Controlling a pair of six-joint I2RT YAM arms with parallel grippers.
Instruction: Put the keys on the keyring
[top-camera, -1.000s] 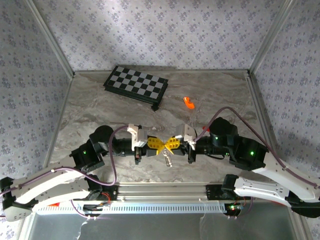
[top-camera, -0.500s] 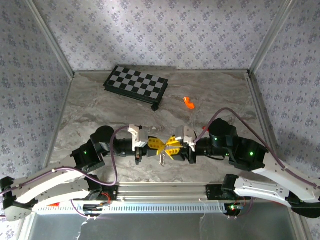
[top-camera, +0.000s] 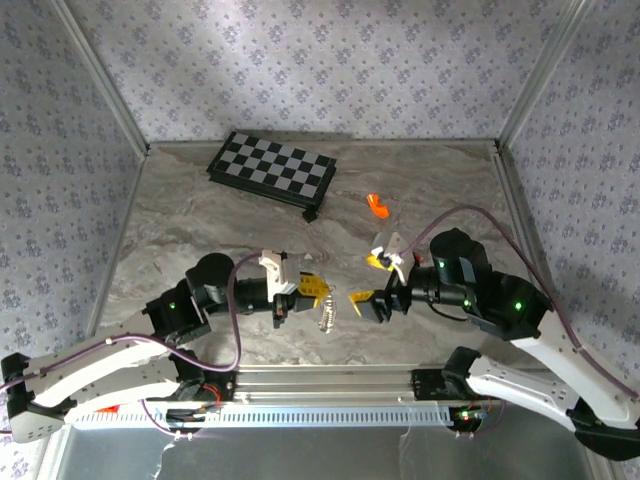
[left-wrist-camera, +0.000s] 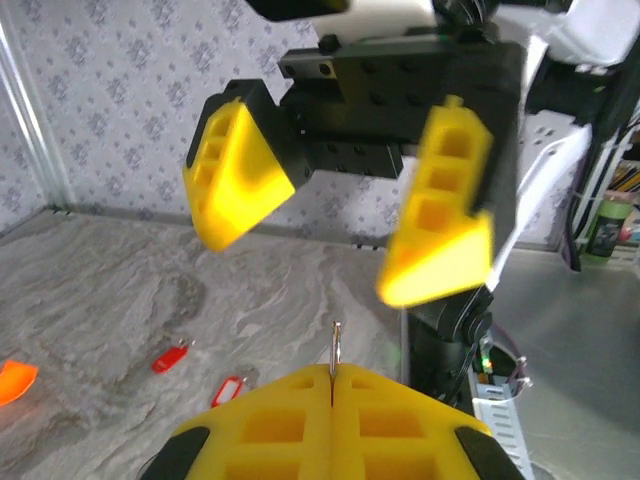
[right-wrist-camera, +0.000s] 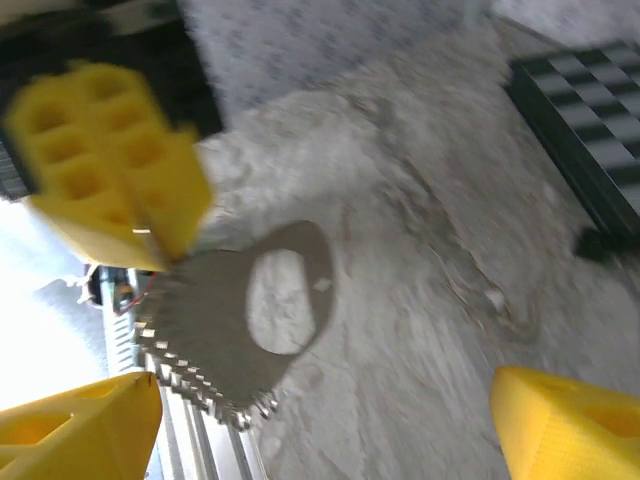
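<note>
The left pincer (left-wrist-camera: 332, 400) is clamped on the keyring (right-wrist-camera: 270, 300); the right pincer (top-camera: 368, 280) gapes wide, empty; both red keys (left-wrist-camera: 170, 358) lie on the table (left-wrist-camera: 90, 290) (unthreaded, it seems); threading remains.

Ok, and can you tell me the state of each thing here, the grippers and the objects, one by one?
left gripper: shut on the keyring.
right gripper: open, holding nothing.
keyring: gripped by its edge, lifted off the table, chain hanging down.
keys: both lying loose on the table, not on the keyring.
chequered board: lying flat, untouched.
orange piece: lying on the table, untouched.
</note>
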